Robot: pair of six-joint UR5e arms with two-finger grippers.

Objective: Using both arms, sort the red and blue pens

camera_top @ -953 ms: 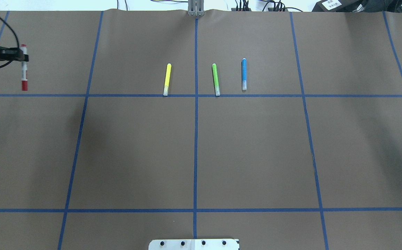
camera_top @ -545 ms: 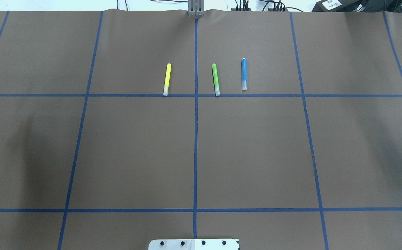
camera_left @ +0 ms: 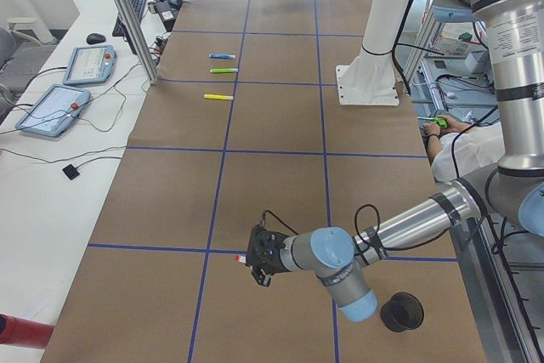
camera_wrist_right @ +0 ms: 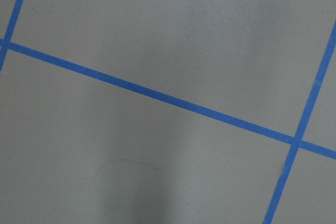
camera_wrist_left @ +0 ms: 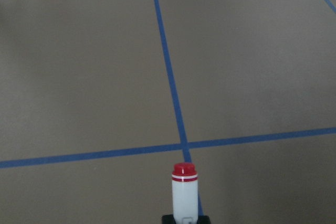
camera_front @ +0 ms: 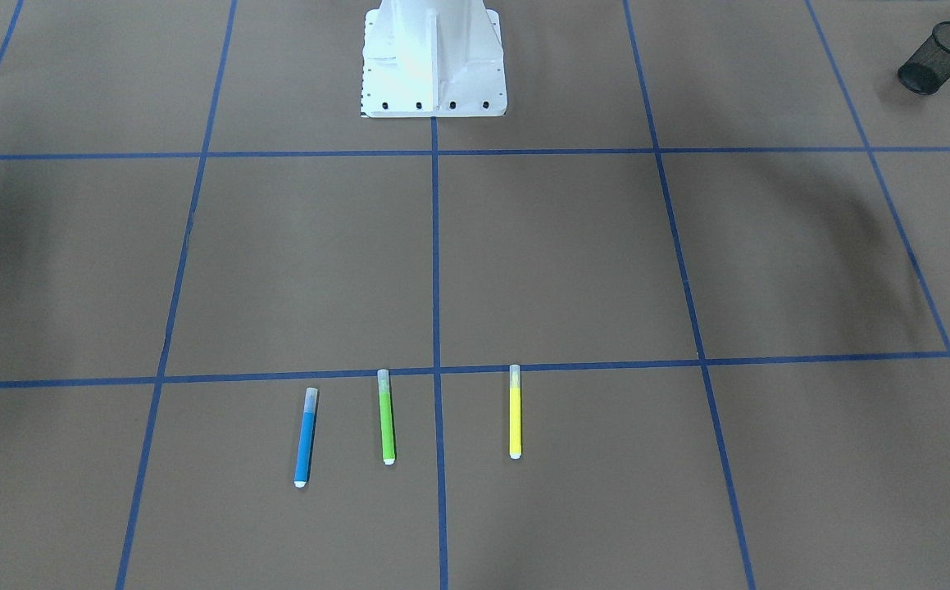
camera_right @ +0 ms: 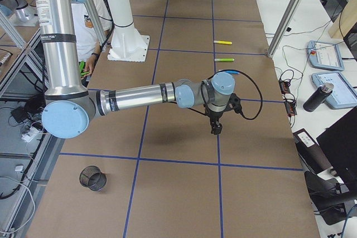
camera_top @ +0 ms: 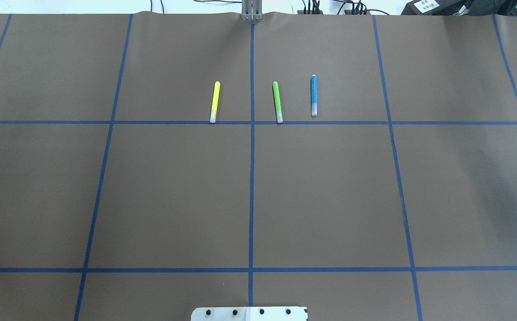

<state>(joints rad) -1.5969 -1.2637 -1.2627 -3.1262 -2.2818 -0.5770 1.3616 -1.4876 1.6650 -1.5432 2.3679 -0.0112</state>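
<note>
The red-capped marker [camera_wrist_left: 184, 195] sits in the left gripper [camera_left: 257, 259], which is clamped on its white barrel. The red cap points forward over a crossing of blue tape [camera_top: 251, 178] lines near the left end of the table [camera_top: 173, 200]. The blue highlighter [camera_top: 314, 95] lies flat on the brown paper, in the square just right of the centre tape line as the overhead view shows it. Its pale cap points toward the robot and stops just short of the cross line. The green highlighter [camera_top: 277, 101] lies beside it on its left, roughly parallel, with its cap end at the cross line. The yellow highlighter [camera_top: 214, 101] lies on the other side of the centre line, so the 3 make a row. The right gripper [camera_right: 215, 129] points down over bare paper, well to the right of that row. Its fingers are wide apart. A black mesh cup [camera_left: 402, 312] stands near the left arm's elbow.
</note>
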